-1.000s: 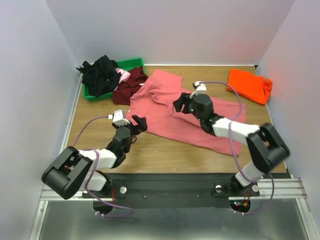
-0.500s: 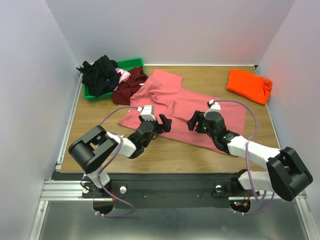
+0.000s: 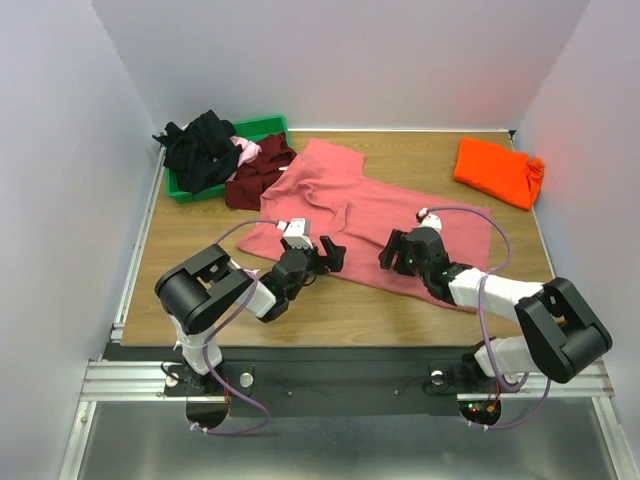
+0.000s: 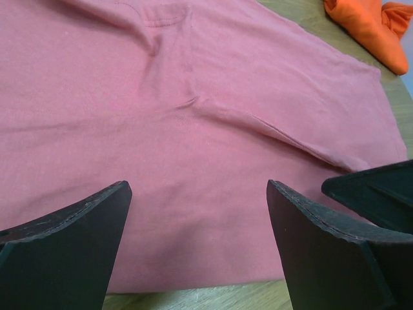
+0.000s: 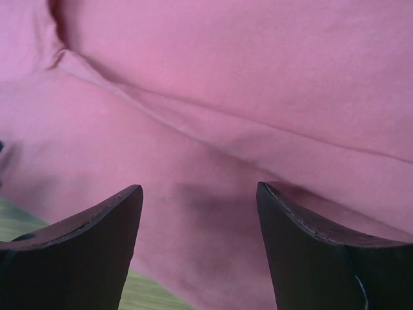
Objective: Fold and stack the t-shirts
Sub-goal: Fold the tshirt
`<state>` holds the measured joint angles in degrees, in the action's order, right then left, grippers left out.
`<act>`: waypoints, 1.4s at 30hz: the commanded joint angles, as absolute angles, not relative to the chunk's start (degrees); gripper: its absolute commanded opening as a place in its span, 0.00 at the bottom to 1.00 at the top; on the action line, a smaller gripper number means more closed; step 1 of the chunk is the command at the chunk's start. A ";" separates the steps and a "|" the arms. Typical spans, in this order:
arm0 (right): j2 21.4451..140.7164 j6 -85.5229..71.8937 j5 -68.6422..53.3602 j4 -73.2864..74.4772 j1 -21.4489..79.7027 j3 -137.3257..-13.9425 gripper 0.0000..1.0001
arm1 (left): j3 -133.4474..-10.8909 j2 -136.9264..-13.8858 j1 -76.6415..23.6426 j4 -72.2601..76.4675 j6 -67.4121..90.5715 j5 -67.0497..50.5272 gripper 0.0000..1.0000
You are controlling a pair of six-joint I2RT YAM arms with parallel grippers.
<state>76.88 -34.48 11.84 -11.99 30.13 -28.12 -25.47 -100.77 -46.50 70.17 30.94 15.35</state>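
Left claw [image 3: 326, 252] and right claw [image 3: 392, 252] hung wide, empty, over the salmon-pink t-shirt [image 3: 365, 212] at its near hem, likely poised to pinch and fold it.

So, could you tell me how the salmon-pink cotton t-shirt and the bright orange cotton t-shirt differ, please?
The salmon-pink t-shirt lies spread open in the middle of the wooden table; the bright orange t-shirt sits in a compact bundle at the far right corner. The left gripper and right gripper, both open, hang over the salmon-pink shirt's near edge; neither is near the orange one. Both shirts lie on that table.
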 commanded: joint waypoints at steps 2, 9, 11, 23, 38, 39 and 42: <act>79.19 -34.80 12.75 -14.23 27.07 -29.00 0.77 | -23.65 -100.46 -46.76 76.11 31.29 15.82 0.98; 84.10 -33.23 13.09 -19.07 21.89 -31.46 0.78 | -21.80 -99.32 -46.67 76.03 30.67 17.14 0.98; 85.07 -32.61 14.41 -19.60 21.54 -32.78 0.77 | -21.45 -99.06 -46.76 75.85 30.50 17.66 0.98; 88.67 -27.34 15.04 -19.60 14.69 -42.53 0.78 | -19.60 -99.41 -46.50 76.46 30.15 19.25 0.99; 79.29 -27.86 14.95 -17.14 12.13 -38.69 0.78 | -18.98 -97.82 -45.79 76.11 29.36 20.04 0.98; 78.49 -28.47 14.25 -17.14 12.04 -37.71 0.78 | -19.07 -97.56 -45.70 76.11 29.09 20.04 0.99; 76.12 -31.19 10.21 -17.57 12.04 -33.85 0.78 | -20.04 -96.07 -45.09 75.15 28.57 19.95 0.98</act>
<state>78.37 -28.32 13.65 -16.91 12.23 -37.28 -19.33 -99.70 -45.84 73.84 30.37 18.46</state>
